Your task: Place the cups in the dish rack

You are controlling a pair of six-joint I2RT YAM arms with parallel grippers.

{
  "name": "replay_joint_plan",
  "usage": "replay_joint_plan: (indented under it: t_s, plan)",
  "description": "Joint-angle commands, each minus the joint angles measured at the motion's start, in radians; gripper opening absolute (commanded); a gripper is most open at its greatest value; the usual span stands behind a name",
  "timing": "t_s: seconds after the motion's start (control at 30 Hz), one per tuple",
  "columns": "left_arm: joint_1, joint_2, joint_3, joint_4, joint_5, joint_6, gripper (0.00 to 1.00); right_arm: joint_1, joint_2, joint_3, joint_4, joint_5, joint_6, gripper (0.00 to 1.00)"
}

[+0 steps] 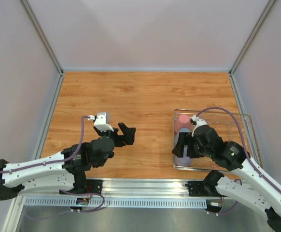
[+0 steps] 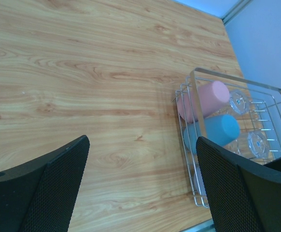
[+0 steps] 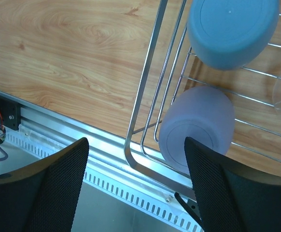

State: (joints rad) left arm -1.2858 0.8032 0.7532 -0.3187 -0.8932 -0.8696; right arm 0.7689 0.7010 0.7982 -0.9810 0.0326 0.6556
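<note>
Wide-open left fingers over wooden bench, holding nothing, right fingers parted, empty, above lavender cup in dish rack, blue cup beside

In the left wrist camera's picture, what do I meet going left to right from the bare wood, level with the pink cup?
Wooden table → left rim of the dish rack → pink cup → clear glass tumbler.

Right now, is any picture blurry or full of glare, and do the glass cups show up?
Top view: soft, even light, hardly any shadow on the wooden table. Left wrist view: sharp wood grain; the clear glass tumblers in the silver wire dish rack show only as pale rings. Right wrist view: the lavender plastic cup is crisp, the aluminium table edge shines.
</note>
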Motion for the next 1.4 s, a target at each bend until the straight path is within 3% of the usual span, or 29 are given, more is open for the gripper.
replay_joint_plan:
  t_s: [0.0,0.1,0.27,0.4,0.57,0.6,0.63,0.7,0.73,0.77,0.8,0.87,1.0,1.1,1.27,1.37]
  plan:
    - [0.005,-0.019,-0.005,-0.010,-0.016,-0.019,1.00,0.000,-0.024,-0.007,-0.116,-0.050,0.047,0.82]
    - [0.005,-0.022,-0.008,-0.008,-0.013,-0.020,1.00,0.000,-0.041,0.033,-0.160,-0.034,0.042,0.83]
    - [0.005,-0.016,0.003,-0.010,-0.003,0.003,1.00,0.000,0.008,0.162,-0.208,0.053,0.001,1.00]
    - [0.025,-0.015,0.041,-0.071,0.003,-0.017,1.00,0.000,0.107,0.318,-0.214,0.134,-0.068,1.00]
    - [0.173,-0.021,0.069,-0.124,0.160,-0.025,1.00,-0.008,0.270,0.524,-0.109,0.256,-0.175,1.00]
    - [0.243,-0.013,0.093,-0.128,0.189,-0.010,1.00,-0.022,0.303,0.560,-0.093,0.259,-0.191,1.00]
    - [0.282,0.004,0.113,-0.138,0.279,0.009,1.00,-0.083,0.377,0.606,-0.079,0.257,-0.206,1.00]
    - [0.391,0.080,0.205,-0.197,0.377,0.036,1.00,-0.196,0.440,0.723,-0.019,0.105,-0.212,1.00]
    - [0.417,0.112,0.245,-0.218,0.463,0.065,1.00,-0.335,0.477,0.758,-0.001,0.028,-0.191,1.00]
    - [0.439,0.181,0.289,-0.265,0.490,0.128,1.00,-0.400,0.530,0.826,0.043,-0.140,-0.163,1.00]
    - [0.468,0.214,0.392,-0.292,0.517,0.173,1.00,-0.452,0.557,0.855,0.065,-0.187,-0.148,1.00]
    - [0.502,0.299,0.496,-0.368,0.524,0.268,1.00,-0.543,0.607,0.927,0.073,-0.188,-0.166,1.00]
    - [0.712,0.363,0.701,-0.428,0.661,0.314,1.00,-0.554,0.618,1.094,-0.016,0.002,-0.278,1.00]
    - [0.914,0.349,0.759,-0.434,0.839,0.346,1.00,-0.553,0.490,1.026,0.025,0.093,-0.319,1.00]
    - [0.948,0.271,0.778,-0.510,0.823,0.458,1.00,-0.553,0.182,0.620,0.255,0.059,-0.324,1.00]
    - [0.948,0.173,0.677,-0.517,0.830,0.462,1.00,-0.554,-0.003,0.414,0.323,0.047,-0.301,1.00]
